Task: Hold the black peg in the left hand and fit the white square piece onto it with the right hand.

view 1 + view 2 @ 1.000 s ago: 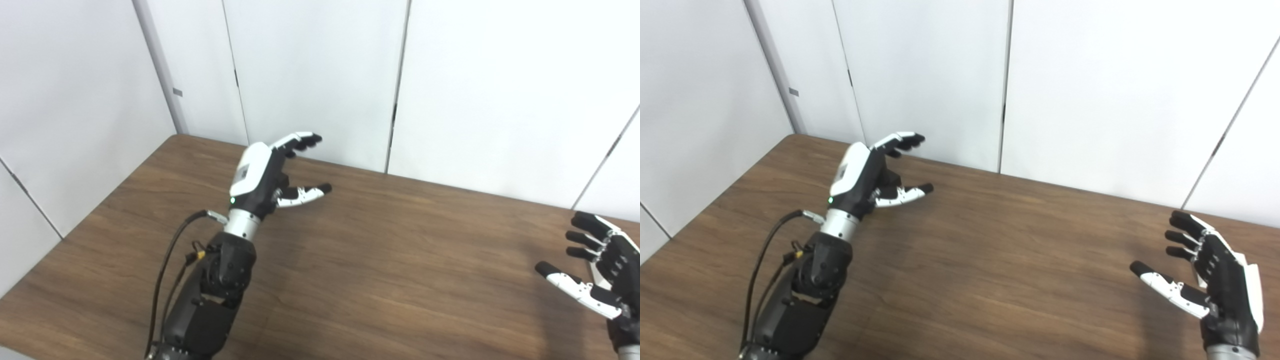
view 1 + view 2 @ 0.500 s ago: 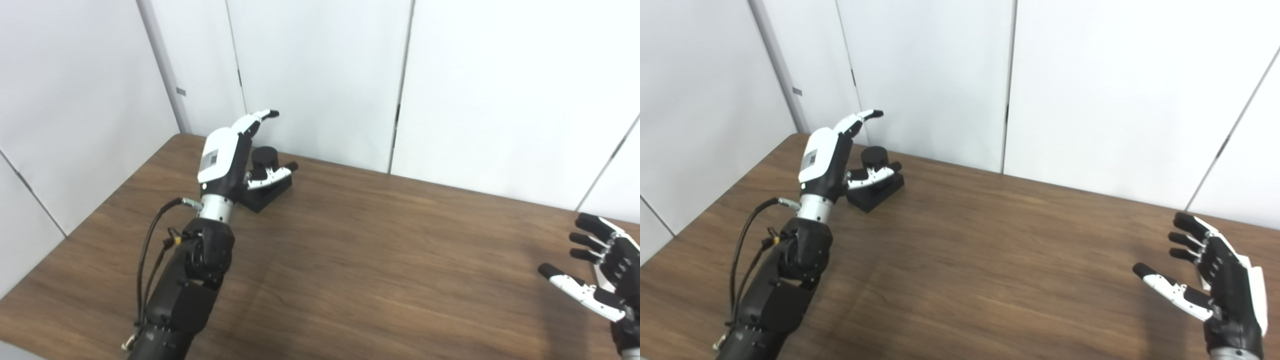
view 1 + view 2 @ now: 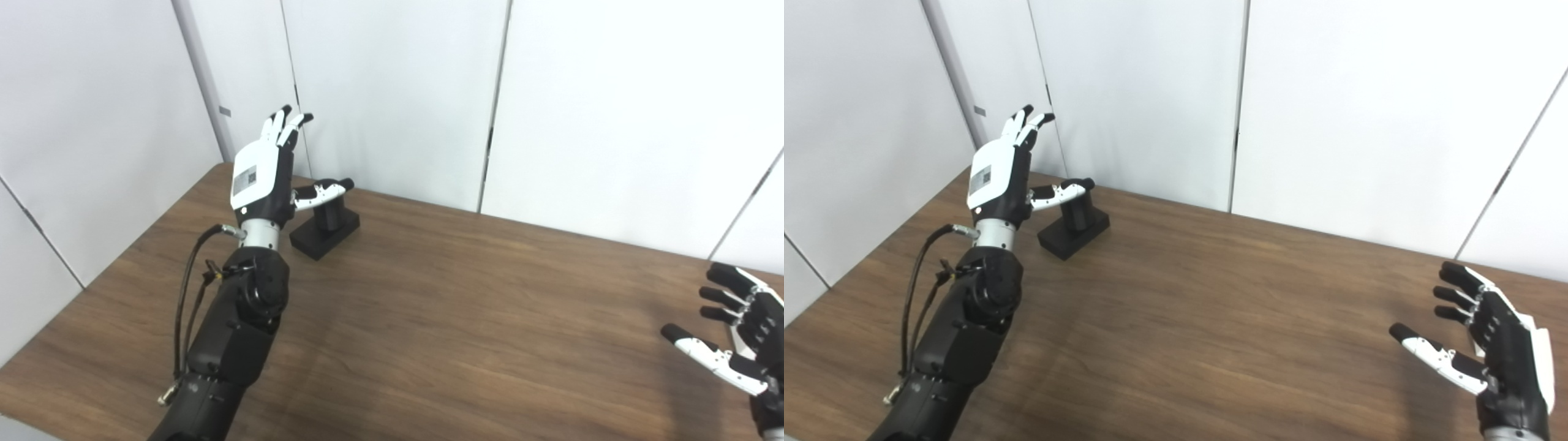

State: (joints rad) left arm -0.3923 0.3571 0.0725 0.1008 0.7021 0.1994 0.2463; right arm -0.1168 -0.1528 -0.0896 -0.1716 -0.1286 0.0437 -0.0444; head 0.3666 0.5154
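Wood-grain table [image 3: 465,318] — white wall panels [image 3: 392,92] behind.
Black peg [image 3: 327,222] upright at far left; both hands' fingers apart — left hand [image 3: 263,180], right hand [image 3: 1494,349].

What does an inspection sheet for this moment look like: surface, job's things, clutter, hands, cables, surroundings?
Surface: wooden table, brown grain.
Job's things: black peg upright on its square base, far left corner; white square piece partly seen behind the right hand.
Clutter: nothing seen.
Hands: left hand open, raised beside the peg, thumb over the peg's top, contact unclear; right hand open, holding nothing, at the right edge.
Cables: black cable looped along the left forearm.
Surroundings: white wall panels behind and left.
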